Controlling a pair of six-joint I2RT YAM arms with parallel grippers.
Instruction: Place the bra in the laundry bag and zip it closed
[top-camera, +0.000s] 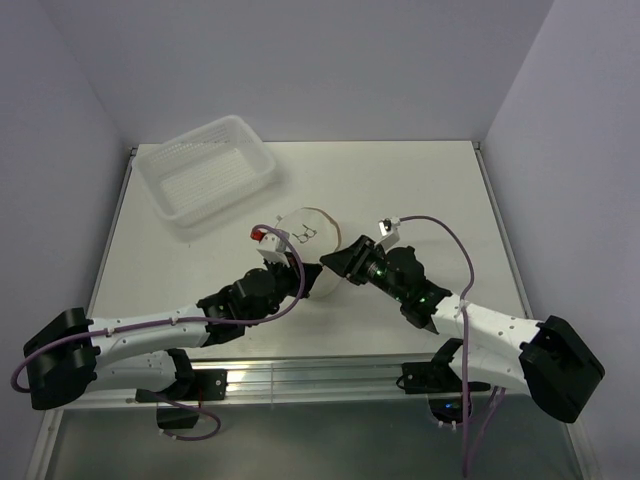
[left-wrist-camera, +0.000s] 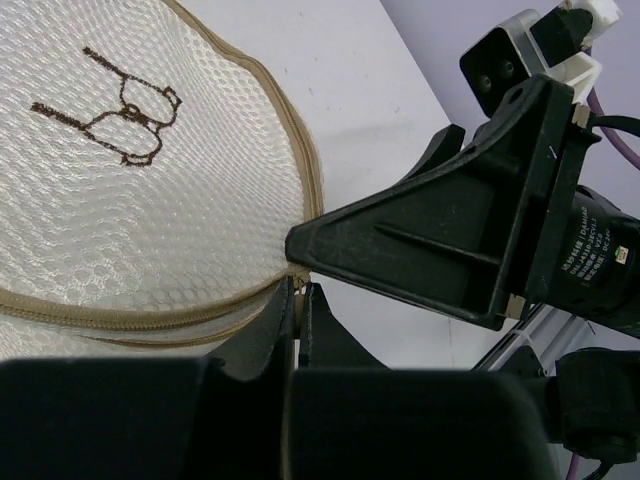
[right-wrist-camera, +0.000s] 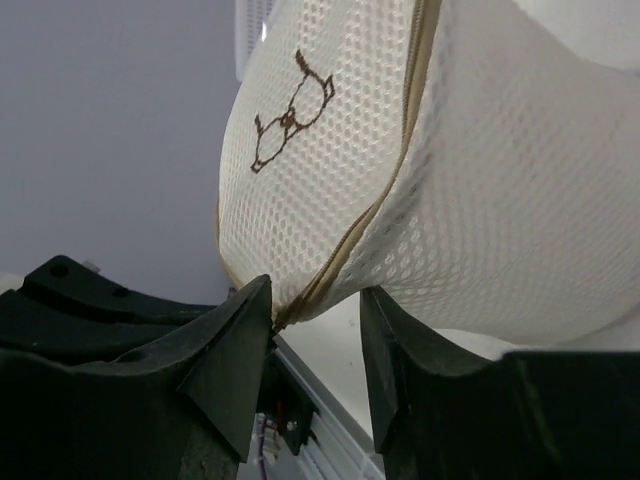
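Note:
The laundry bag (top-camera: 308, 238), a white mesh pouch with a tan zipper and a dark bra icon, stands at the table's middle between both grippers. My left gripper (top-camera: 297, 277) is shut on the tan zipper tab at the bag's rim; in the left wrist view its jaws (left-wrist-camera: 298, 292) pinch that tab below the bag (left-wrist-camera: 130, 170). My right gripper (top-camera: 338, 262) is open, and its fingers (right-wrist-camera: 318, 310) straddle the zipper seam of the bag (right-wrist-camera: 480, 180), the left finger touching the seam's end. The right gripper also shows in the left wrist view (left-wrist-camera: 440, 240). The bra is hidden.
A white perforated plastic basket (top-camera: 207, 178) sits at the back left of the table. Grey walls close in the table's back and sides. A metal rail (top-camera: 330, 375) runs along the near edge by the arm bases.

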